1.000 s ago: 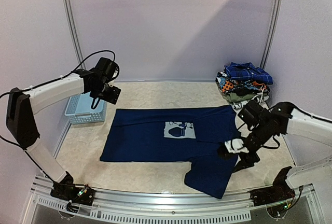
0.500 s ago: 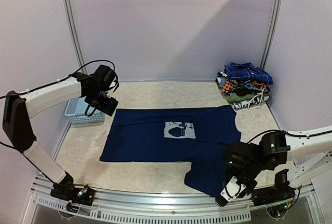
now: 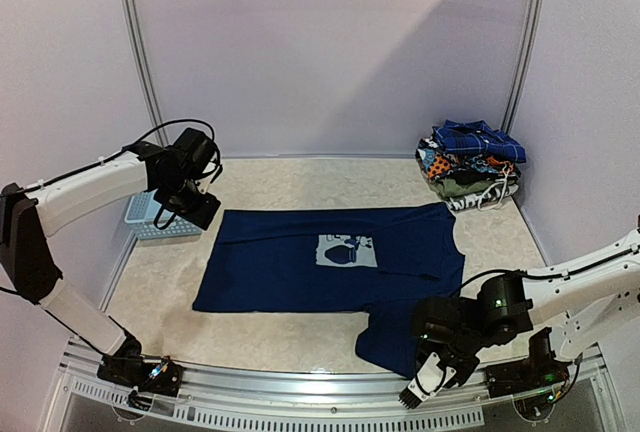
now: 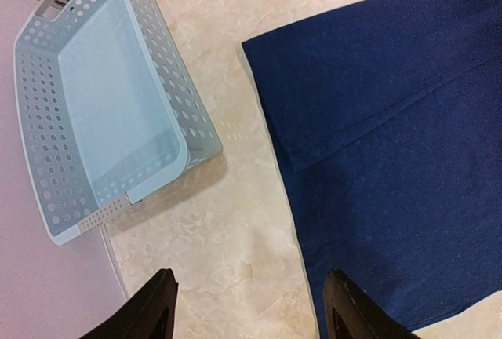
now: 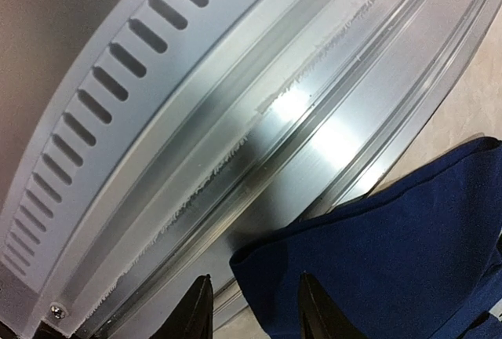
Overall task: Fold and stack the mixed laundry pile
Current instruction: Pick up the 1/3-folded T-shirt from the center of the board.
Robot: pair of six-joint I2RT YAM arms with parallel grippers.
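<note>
A navy T-shirt (image 3: 300,262) with a pale chest print (image 3: 348,250) lies spread flat on the table. One part of it hangs toward the near edge (image 3: 395,337). My left gripper (image 3: 192,210) hovers open over its far left corner. In the left wrist view the left gripper (image 4: 247,309) straddles the shirt's edge (image 4: 392,143). My right gripper (image 3: 425,384) sits low at the near edge. In the right wrist view the right gripper (image 5: 255,311) stands apart around a corner of the navy cloth (image 5: 376,253). The rest of the laundry pile (image 3: 472,167) is stacked at the back right, with a plaid shirt (image 3: 478,139) on top.
A light-blue perforated basket (image 3: 160,214) stands at the left beside the shirt and looks empty in the left wrist view (image 4: 102,96). A ribbed metal rail (image 5: 235,119) runs along the table's near edge under the right gripper. Walls close in the back and sides.
The right arm swung from the shirt's right side down to the near edge, its jaws narrowing. The left gripper shifted slightly left and lower toward the shirt's far left corner.
</note>
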